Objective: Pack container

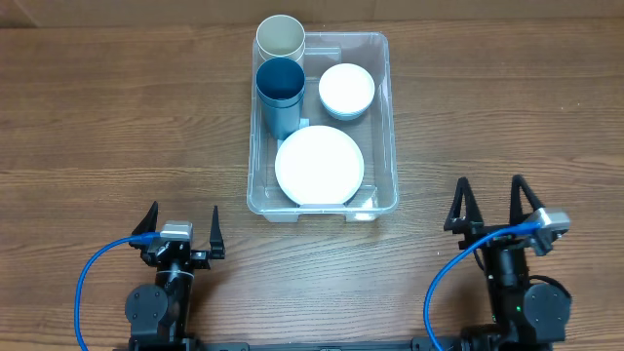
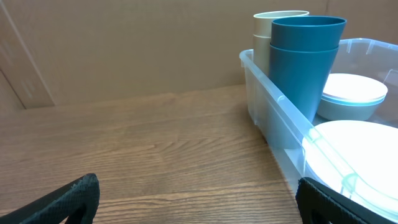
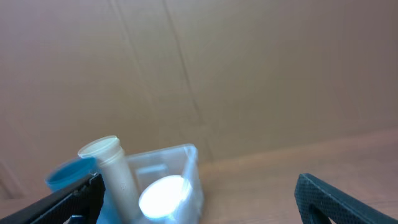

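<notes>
**Both claws released, container on the table between and ahead of them**

The container (image 1: 382,136) stands on the wooden table (image 1: 97,117) about midway between the left and right edges, its far wall close to the far edge. Inside it, a cream cup (image 1: 281,39) stands in the far left corner with a dark blue cup (image 1: 280,83) just in front of it. A white bowl (image 1: 346,90) sits toward the far right, and a white plate (image 1: 319,164) fills most of the near half.

The left claw (image 1: 182,210) is by the near edge, left of the container and apart from it. Its fingers are spread wide with nothing between them. From the left wrist view, the container's left wall and the cups sit ahead and to the right, beyond the right finger.

The right claw (image 1: 489,185) is also by the near edge, to the right of the container and clear of it. It too is released and empty, with its fingertips about level with the container's near end. In the right wrist view the container appears low and to the left, blurred
</notes>
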Controlling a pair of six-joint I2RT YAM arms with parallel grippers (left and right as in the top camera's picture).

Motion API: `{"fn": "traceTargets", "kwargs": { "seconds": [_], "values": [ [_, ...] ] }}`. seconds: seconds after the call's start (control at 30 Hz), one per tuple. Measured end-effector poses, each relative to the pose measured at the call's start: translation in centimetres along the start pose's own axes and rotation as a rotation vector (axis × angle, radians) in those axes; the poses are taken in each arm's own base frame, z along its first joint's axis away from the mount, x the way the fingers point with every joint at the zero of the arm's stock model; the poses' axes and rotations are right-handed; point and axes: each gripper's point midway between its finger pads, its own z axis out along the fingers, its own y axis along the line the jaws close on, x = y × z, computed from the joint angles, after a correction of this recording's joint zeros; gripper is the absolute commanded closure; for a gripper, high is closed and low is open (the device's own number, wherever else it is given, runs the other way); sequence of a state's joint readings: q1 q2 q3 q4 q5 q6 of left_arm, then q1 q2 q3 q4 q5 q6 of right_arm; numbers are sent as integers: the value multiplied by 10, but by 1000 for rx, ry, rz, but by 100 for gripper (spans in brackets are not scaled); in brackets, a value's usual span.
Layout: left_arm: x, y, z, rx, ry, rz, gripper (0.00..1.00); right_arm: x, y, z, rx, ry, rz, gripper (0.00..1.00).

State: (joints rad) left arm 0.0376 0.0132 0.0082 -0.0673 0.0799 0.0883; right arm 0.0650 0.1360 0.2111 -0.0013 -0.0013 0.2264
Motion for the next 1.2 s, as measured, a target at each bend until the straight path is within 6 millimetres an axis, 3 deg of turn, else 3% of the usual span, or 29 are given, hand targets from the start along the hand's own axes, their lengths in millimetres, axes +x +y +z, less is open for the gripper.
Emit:
{"fn": "traceTargets", "kwargs": {
  "seconds": [0.13,0.33,0.53,1.2],
  "values": [
    [0,0,0,0,0,0,0,51,-17,-4,28,119,-15,0],
    [0,0,0,0,0,0,0,95,-26,-7,24,220,-53,0],
    [0,0,0,0,0,0,0,86,-22,-8,10,178,-61,0],
    [0,0,0,0,0,0,0,86,-22,-8,5,179,-61,0]
  ]
}}
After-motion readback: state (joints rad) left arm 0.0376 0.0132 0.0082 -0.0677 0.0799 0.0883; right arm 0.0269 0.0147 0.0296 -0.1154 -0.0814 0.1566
